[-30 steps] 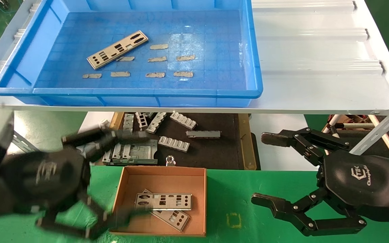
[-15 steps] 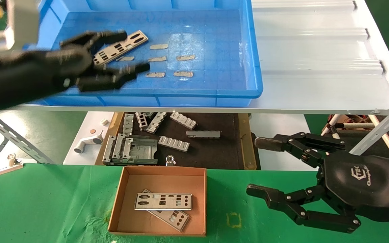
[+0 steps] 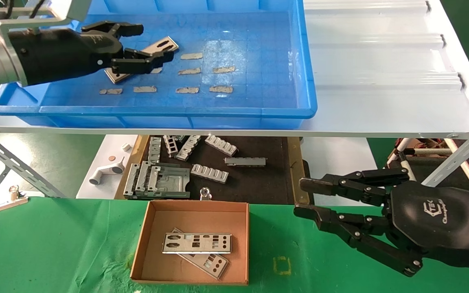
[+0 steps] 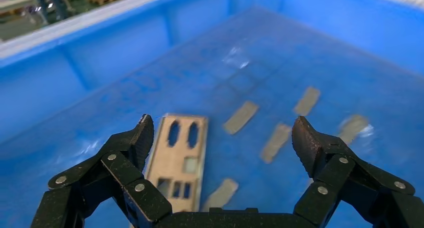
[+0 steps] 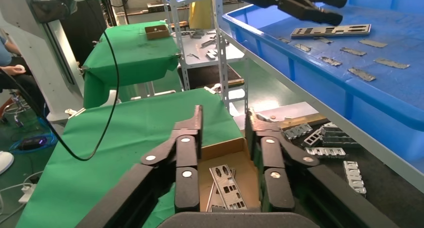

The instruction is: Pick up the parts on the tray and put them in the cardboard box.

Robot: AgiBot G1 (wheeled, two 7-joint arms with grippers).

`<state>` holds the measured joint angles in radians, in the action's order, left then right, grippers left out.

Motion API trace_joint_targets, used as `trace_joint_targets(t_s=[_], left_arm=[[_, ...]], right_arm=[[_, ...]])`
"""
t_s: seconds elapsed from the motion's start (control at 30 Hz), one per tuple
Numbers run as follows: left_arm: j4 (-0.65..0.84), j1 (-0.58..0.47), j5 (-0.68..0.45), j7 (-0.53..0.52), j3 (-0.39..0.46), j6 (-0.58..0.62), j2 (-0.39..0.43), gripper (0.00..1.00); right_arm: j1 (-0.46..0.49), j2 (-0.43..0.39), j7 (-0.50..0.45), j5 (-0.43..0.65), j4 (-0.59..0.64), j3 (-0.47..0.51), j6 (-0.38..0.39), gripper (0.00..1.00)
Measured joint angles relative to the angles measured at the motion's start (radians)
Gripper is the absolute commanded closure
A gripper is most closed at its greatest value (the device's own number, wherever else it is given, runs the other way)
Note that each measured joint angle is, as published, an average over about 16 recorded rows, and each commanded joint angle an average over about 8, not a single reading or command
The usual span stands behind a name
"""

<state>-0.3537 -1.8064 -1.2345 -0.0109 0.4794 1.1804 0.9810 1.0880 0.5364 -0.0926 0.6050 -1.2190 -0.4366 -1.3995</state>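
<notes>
Left end effector (image 3: 147, 42) hangs wide open, empty, over the thin silver-grey punched plate (image 3: 159, 45) in the blue plastic tray (image 3: 259, 112). Right end effector (image 3: 304, 198), marked "TEK", partly closed, empty.

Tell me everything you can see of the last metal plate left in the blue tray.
The thin silver-grey metal plate is a long flat rectangle punched with slots and small rectangular cutouts. It lies flat and diagonal on the gridded floor of the bright blue plastic tray, among small tan tape strips. The open left gripper hangs over its near end, not gripping it.
</notes>
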Motion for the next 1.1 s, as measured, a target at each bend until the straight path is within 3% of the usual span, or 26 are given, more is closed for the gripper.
trace_joint_targets(t_s=[0.3, 0.63, 0.7, 0.8, 0.97, 1.03, 1.1], left_arm=[[0.174, -0.090, -0.056, 0.072, 0.030, -0.048, 0.059, 0.00], [0.263, -0.127, -0.074, 0.111, 0.040, -0.078, 0.093, 0.00], [0.273, -0.130, -0.076, 0.116, 0.041, -0.076, 0.096, 0.04], [0.286, -0.135, -0.078, 0.124, 0.043, -0.069, 0.099, 0.27], [0.302, -0.140, -0.080, 0.133, 0.045, -0.056, 0.101, 0.85], [0.308, -0.142, -0.081, 0.136, 0.045, -0.052, 0.101, 0.97], [0.314, -0.144, -0.081, 0.139, 0.045, -0.050, 0.101, 1.00]], right_arm=[[0.000, 0.000, 0.000, 0.000, 0.000, 0.000, 0.000, 1.00], [0.000, 0.000, 0.000, 0.000, 0.000, 0.000, 0.000, 1.00], [0.000, 0.000, 0.000, 0.000, 0.000, 0.000, 0.000, 1.00], [0.000, 0.000, 0.000, 0.000, 0.000, 0.000, 0.000, 1.00], [0.000, 0.000, 0.000, 0.000, 0.000, 0.000, 0.000, 1.00], [0.000, 0.000, 0.000, 0.000, 0.000, 0.000, 0.000, 1.00], [0.000, 0.000, 0.000, 0.000, 0.000, 0.000, 0.000, 1.00]])
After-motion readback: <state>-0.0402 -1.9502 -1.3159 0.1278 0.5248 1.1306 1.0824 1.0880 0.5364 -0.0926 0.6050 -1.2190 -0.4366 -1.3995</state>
